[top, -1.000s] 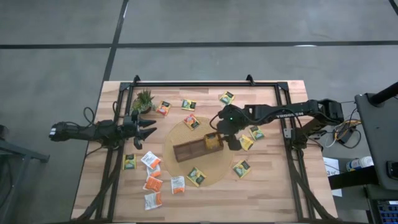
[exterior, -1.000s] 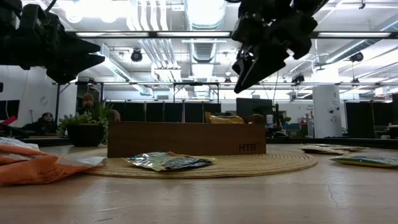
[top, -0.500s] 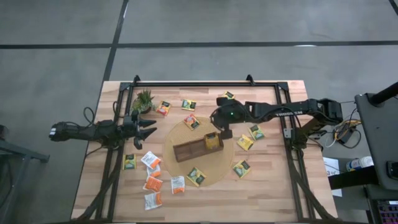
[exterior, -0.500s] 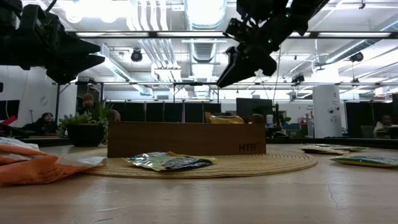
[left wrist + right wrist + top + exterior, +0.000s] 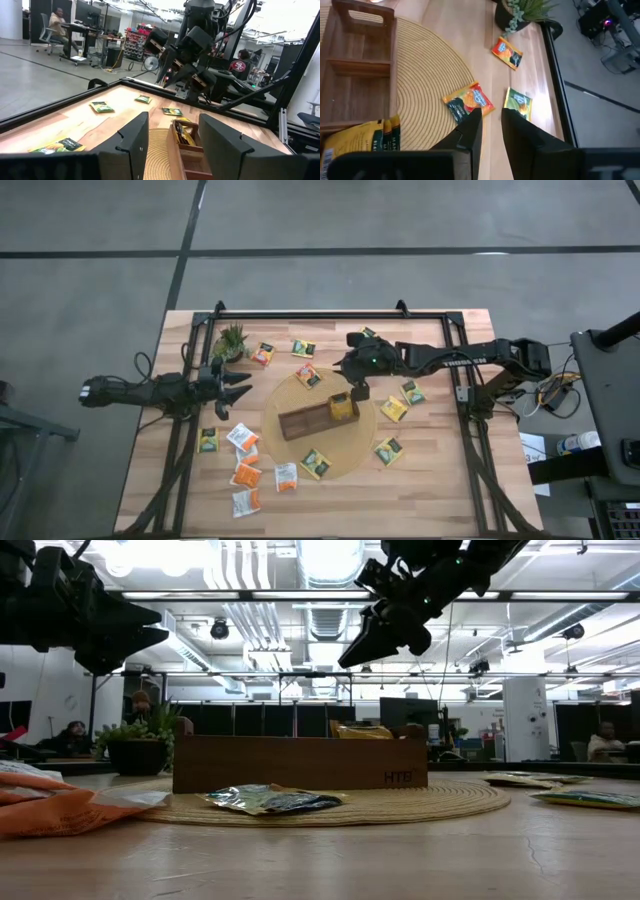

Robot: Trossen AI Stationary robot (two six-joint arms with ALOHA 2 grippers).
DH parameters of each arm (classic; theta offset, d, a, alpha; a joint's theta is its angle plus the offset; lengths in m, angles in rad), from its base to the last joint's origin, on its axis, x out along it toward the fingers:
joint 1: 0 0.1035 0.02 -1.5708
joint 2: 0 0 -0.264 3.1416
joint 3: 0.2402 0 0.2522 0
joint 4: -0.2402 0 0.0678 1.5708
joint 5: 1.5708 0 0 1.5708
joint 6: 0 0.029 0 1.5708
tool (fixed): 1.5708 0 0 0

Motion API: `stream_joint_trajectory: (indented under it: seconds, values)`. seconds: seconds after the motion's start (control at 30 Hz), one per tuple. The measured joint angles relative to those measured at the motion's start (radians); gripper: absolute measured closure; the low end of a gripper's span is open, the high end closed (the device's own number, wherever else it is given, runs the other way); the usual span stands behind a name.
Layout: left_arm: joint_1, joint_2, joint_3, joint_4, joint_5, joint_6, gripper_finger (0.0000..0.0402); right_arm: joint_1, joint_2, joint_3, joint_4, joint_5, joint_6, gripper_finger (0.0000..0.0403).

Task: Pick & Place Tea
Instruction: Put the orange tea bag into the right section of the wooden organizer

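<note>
Tea sachets lie scattered over the wooden table point(image 5: 430, 470). Several yellow sachets sit in the right end compartment of the wooden tray point(image 5: 300, 423), which rests on a round woven mat point(image 5: 360, 445) at the table's centre. An orange sachet point(image 5: 308, 376) lies on the mat's far edge, and a yellow and dark sachet point(image 5: 316, 464) lies on its near edge. A cluster of orange and white sachets point(image 5: 246, 474) occupies the near left area; further yellow sachets point(image 5: 396, 409) lie to the right of the mat.

The right gripper point(image 5: 355, 389) hangs in the air just beyond the tray's right end, above the mat's far right edge. Its fingers point(image 5: 470, 131) stand a narrow gap apart, with nothing between them.

The left gripper point(image 5: 240, 386) waits at the left side, raised above the table, near the small potted plant point(image 5: 231, 340). Its fingers point(image 5: 135, 142) are partly open and hold nothing.
</note>
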Motion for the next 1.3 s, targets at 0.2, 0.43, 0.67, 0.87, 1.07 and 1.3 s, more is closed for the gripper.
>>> stream_joint_trajectory:
  seconds: [0.2, 0.43, 0.67, 0.87, 1.07, 1.3]
  values:
    - [0.000, 0.000, 0.000, 0.000, 0.000, 0.000, 0.0234, -0.003, 0.000, 0.000, 0.024, 0.030, -0.032, 0.0332]
    - [0.000, 0.000, 0.000, -0.001, 0.000, 0.000, 0.0234, -0.028, 0.009, 0.001, 0.078, 0.093, 0.074, 0.0331]
    - [0.000, 0.000, 0.000, -0.004, 0.000, 0.000, 0.0234, -0.115, 0.104, 0.001, 0.171, 0.017, 0.135, 0.0333]
    - [0.000, 0.000, 0.000, -0.004, 0.000, 0.000, 0.0234, -0.225, 0.197, 0.002, 0.232, -0.207, 0.232, 0.0318]
    - [0.000, 0.000, 0.000, -0.004, 0.000, 0.000, 0.0234, -0.307, 0.201, 0.044, 0.223, -0.376, 0.340, 0.0289]
    - [0.000, 0.000, 0.000, -0.005, 0.000, 0.000, 0.0234, -0.352, 0.264, 0.109, 0.177, -0.424, 0.396, 0.0224]
